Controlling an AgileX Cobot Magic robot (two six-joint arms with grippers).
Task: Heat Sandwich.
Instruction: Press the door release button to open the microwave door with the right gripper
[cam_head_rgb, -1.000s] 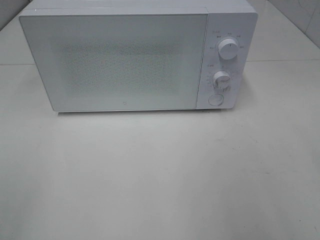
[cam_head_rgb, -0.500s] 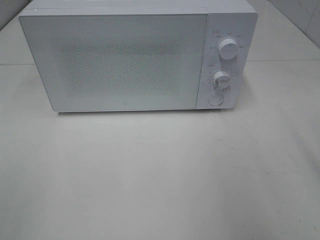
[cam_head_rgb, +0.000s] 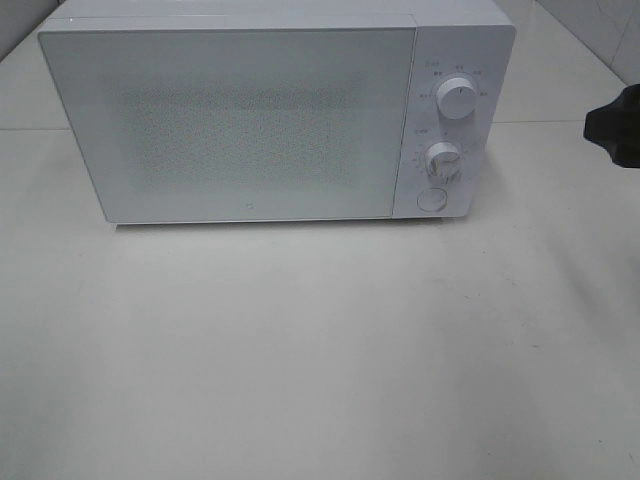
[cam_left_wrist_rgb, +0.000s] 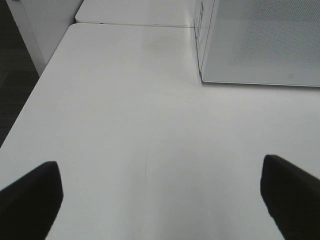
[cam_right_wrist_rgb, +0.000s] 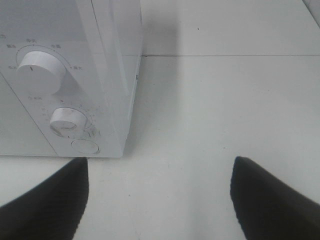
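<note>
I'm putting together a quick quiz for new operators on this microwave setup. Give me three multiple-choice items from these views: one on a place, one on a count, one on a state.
1. In the high view, where on the microwave does the control panel sit?
A. right of the door
B. left of the door
C. above the door

2. How many turning knobs does the panel carry?
A. one
B. two
C. four

3. How is the door?
A. swung wide open
B. taken off
C. shut

Answers:
1 A: the panel fills the strip at the right end of the front, beside the door.
2 B: an upper knob and a lower knob sit above a flat round button.
3 C: the door lies flush with the front, with no gap showing.
</note>
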